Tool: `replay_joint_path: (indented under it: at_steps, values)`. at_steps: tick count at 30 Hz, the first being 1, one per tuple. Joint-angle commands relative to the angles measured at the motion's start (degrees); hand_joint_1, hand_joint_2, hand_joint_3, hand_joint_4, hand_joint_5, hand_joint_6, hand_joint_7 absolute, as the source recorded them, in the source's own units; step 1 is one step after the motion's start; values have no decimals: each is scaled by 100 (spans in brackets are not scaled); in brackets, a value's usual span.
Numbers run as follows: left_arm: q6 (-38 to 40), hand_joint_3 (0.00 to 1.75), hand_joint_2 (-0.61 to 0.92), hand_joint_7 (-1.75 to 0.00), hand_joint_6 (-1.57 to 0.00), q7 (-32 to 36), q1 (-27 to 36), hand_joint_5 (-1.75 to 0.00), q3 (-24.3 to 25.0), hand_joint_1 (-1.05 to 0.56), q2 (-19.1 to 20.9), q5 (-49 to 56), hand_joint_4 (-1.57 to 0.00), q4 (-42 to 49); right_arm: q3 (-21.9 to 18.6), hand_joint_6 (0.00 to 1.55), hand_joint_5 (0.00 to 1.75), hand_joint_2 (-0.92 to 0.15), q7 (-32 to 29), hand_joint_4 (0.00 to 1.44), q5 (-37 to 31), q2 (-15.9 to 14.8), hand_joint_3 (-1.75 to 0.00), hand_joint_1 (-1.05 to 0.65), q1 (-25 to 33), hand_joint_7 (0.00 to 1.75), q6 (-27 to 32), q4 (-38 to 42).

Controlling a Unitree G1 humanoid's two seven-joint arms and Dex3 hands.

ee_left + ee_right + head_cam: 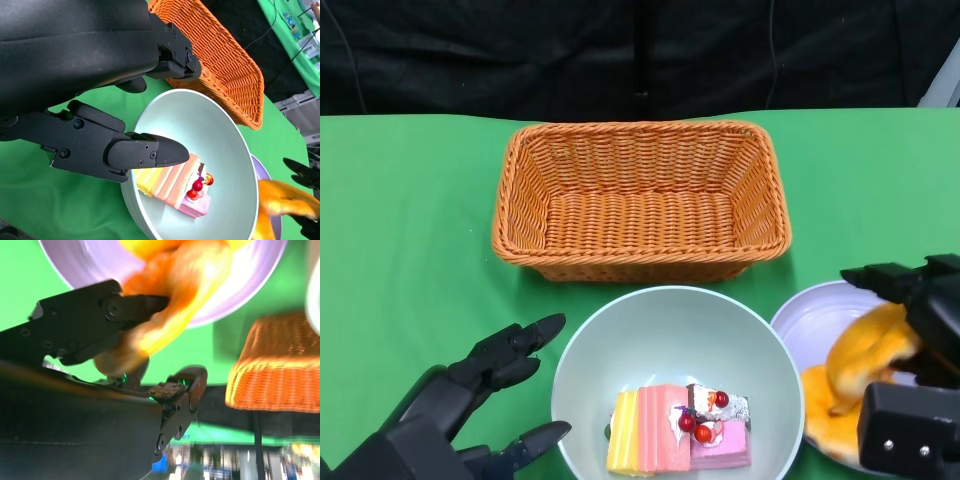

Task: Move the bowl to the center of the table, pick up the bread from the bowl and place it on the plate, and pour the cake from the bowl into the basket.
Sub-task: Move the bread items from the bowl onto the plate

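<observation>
A pale green bowl [660,330] sits at the front middle of the green table, holding a striped cake [682,428] with red cherries. The cake [175,180] also shows inside the bowl [220,150] in the left wrist view. My left hand [480,395] is spread beside the bowl's left rim, holding nothing. To the right, my right hand [915,350] grips an orange-yellow bread [870,355] over a lilac plate [810,315]. In the right wrist view the bread [170,305] sits between the fingers [100,315], with the plate [250,275] behind it. More orange bread lies on the plate.
An empty orange wicker basket [640,200] stands behind the bowl, near the table's far edge. It appears as the basket [225,65] in the left wrist view and the basket [275,365] in the right wrist view. Black cloth hangs behind the table.
</observation>
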Motion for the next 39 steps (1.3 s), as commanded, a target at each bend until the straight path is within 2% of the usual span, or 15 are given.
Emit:
replay_joint_path:
  at_steps: [1,4,11,15,20,26,27,31,33,35,36,39]
  values:
    - [-25,37,92,0,-28,-49,48,-59,54,-49,77,-44,-8,-66,47,13,31,-92,400,0,218,-100,-10,-80,195,1,234,-328]
    - [-18,37,92,0,-28,-51,43,-59,62,-50,74,-58,-8,-81,-1,11,28,-92,634,0,502,-51,-13,-83,384,0,387,-808]
    - [-44,36,92,0,-29,-67,5,-59,94,-51,99,-68,-9,-56,-118,8,29,-92,767,0,962,24,-14,-81,680,0,568,-1692]
    - [-22,34,92,0,-29,-76,-30,-59,115,-50,80,-124,-9,-43,-196,8,30,-92,897,0,1060,61,-13,-78,819,0,806,-2221]
    - [-18,33,92,0,-29,-75,-42,-58,120,-52,106,-154,-8,-31,-285,9,33,-92,882,0,1069,109,-11,-73,933,1,966,-2508]
    - [-1,33,92,0,-29,-60,-52,-58,105,-52,114,-156,-9,-32,-301,10,34,-92,758,0,963,149,-12,-72,900,1,1104,-2467]
    - [5,33,92,0,-29,-56,-59,-58,101,-51,110,-156,-9,-29,-317,14,40,-92,625,1,886,188,-9,-61,846,3,1146,-2351]
    - [2,33,92,-1,-29,-51,-75,-58,93,-51,114,-147,-10,-22,-434,18,58,-92,229,0,850,211,-3,-46,620,5,1148,-1841]
    - [10,33,92,0,-29,-54,-79,-58,86,-50,122,-136,-9,-26,-475,23,68,-91,194,11,844,154,-1,-48,475,7,1181,-1640]
    - [15,34,92,0,-29,-55,-81,-58,75,-50,118,-139,-10,-31,-435,27,71,-92,288,17,690,85,-1,-53,348,9,1309,-1581]
    - [11,34,92,0,-29,-57,-83,-58,70,-50,115,-146,-9,-29,-397,36,68,-92,351,26,584,52,-17,-59,294,12,1394,-1580]
    - [17,34,92,0,-29,-33,-73,-58,56,-49,101,-132,-10,-39,-316,41,61,-92,596,31,444,4,-27,-60,175,11,1604,-1595]
